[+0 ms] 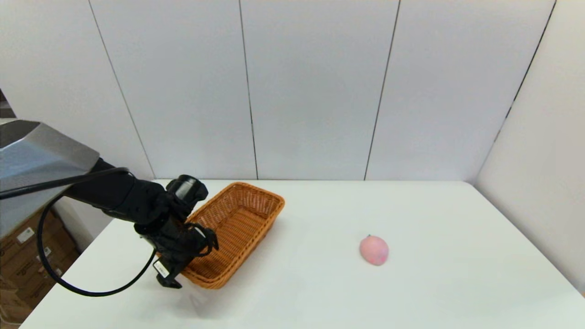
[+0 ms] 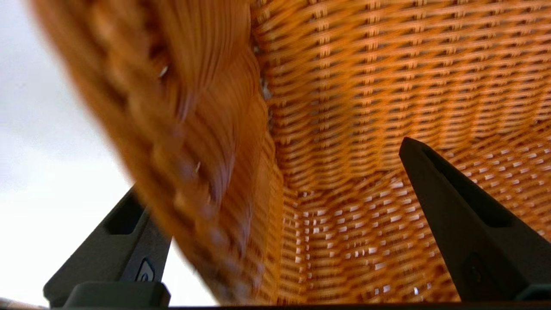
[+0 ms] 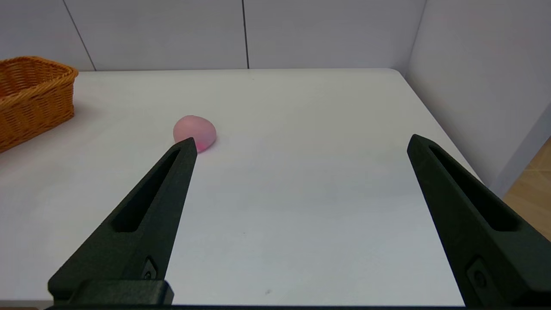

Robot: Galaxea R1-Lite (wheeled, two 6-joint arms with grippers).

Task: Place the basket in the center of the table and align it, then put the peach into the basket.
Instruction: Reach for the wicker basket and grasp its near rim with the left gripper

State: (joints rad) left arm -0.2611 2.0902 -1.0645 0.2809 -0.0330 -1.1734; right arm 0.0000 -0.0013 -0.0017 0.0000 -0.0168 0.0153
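Observation:
The orange-brown woven basket (image 1: 270, 195) lies at an angle on the left half of the white table (image 1: 434, 297). My left gripper (image 1: 188, 261) is at its near-left corner, open, straddling the wall. In the left wrist view the basket (image 2: 366, 86) fills the picture, with one finger outside the rim and the other inside; the left gripper (image 2: 271, 165) has the wall in its gap. The pink peach (image 1: 374, 250) rests on the table right of centre, apart from the basket. My right gripper (image 3: 301, 138) hangs open over the table's near right, the peach (image 3: 194, 131) and basket (image 3: 34, 94) beyond it.
White wall panels close off the table's back and right sides. Brown cardboard boxes (image 1: 23, 260) stand on the floor past the table's left edge. A black cable (image 1: 68, 285) loops below the left arm.

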